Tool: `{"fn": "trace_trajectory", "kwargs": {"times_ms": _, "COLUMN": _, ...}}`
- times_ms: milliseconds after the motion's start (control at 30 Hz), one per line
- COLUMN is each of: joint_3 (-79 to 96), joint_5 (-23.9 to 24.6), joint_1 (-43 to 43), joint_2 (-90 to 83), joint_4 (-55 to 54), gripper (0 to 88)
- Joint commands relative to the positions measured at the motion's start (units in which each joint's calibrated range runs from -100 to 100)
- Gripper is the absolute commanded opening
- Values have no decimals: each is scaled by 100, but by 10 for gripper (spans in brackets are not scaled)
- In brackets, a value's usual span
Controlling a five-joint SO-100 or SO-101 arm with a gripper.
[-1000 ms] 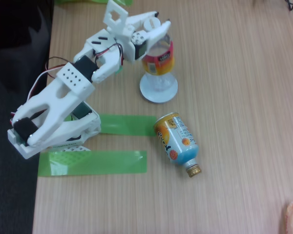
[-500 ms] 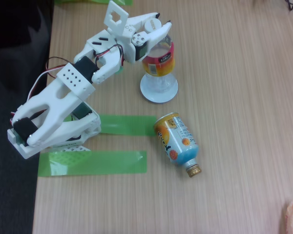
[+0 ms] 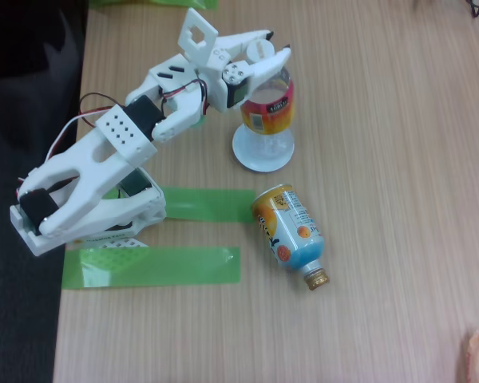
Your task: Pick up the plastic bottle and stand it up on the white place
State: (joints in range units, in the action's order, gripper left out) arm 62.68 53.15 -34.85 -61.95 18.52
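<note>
The white two-finger end effector (image 3: 273, 65) is closed around the upper part of the clear plastic bottle with the white screw cap and red-and-yellow label (image 3: 268, 112), near the far edge of the counter (image 3: 399, 199). The bottle's long axis is upright, perhaps slightly tilted, its base on or just above the flat round white disc (image 3: 263, 152) directly below; contact is unclear. One such bottle, one disc, one orange-and-light-blue bottle-can (image 3: 290, 232) lying flat, three green tape strips (image 3: 156, 266).

Wooden table (image 3: 399, 159): tape strips (image 3: 152, 266), bottle-can (image 3: 291, 231), perhaps disc (image 3: 263, 153).
</note>
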Motion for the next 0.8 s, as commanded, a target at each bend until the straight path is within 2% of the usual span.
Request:
{"fn": "trace_trajectory", "kwargs": {"times_ms": 0, "joint_3": -43, "joint_5": -18, "joint_1": 33, "joint_2": 9, "joint_4": 19, "gripper": 22}}
{"fn": "trace_trajectory", "kwargs": {"times_ms": 767, "joint_3": 39, "joint_5": -18, "joint_1": 4, "joint_2": -453, "joint_4": 88, "gripper": 23}}
